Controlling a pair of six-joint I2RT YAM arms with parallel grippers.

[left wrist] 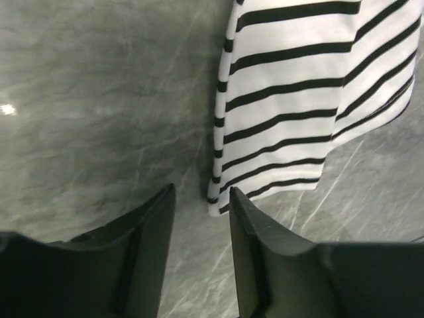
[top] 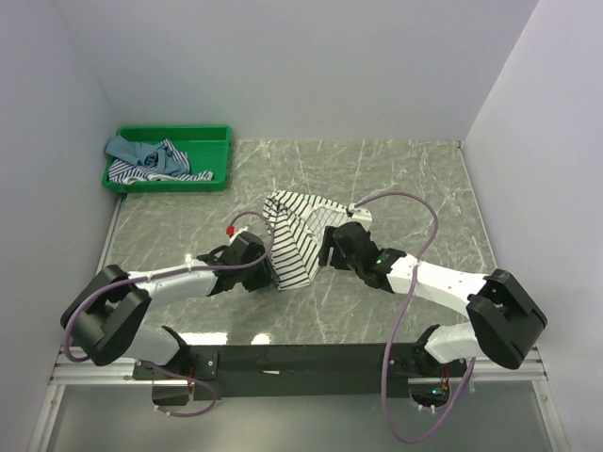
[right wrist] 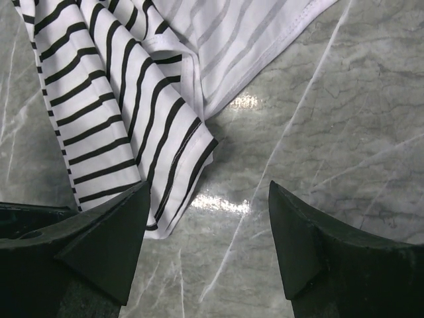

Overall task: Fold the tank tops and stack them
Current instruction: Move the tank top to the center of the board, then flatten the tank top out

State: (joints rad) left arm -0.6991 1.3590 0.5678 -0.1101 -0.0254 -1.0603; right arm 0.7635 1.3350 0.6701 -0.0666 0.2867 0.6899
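**Black-striped white tank top mid-tabletop, both sets of jaws apart beside it**

Top view: the black-striped white tank top (top: 294, 247) lies crumpled at the middle of the marble tabletop (top: 415, 179), between the left gripper (top: 270, 271) and the right gripper (top: 327, 250). Both arms hide parts of its edges. In the green tray (top: 170, 185) at the far left, a teal tank top (top: 125, 147) and a blue-and-white striped tank top (top: 151, 170) are bunched together, and their shapes are hard to make out.
Left wrist view: the left gripper (left wrist: 202, 199) has its jaws apart, clamping nothing. The shirt's (left wrist: 298, 99) hem corner lies just beyond the gap, cut off above and to the right.
Right wrist view: the right gripper (right wrist: 209, 199) has its jaws wide apart over bare marble. One finger (right wrist: 112, 245) overlaps a folded edge of the shirt (right wrist: 112, 99), and I cannot tell whether it touches the cloth.
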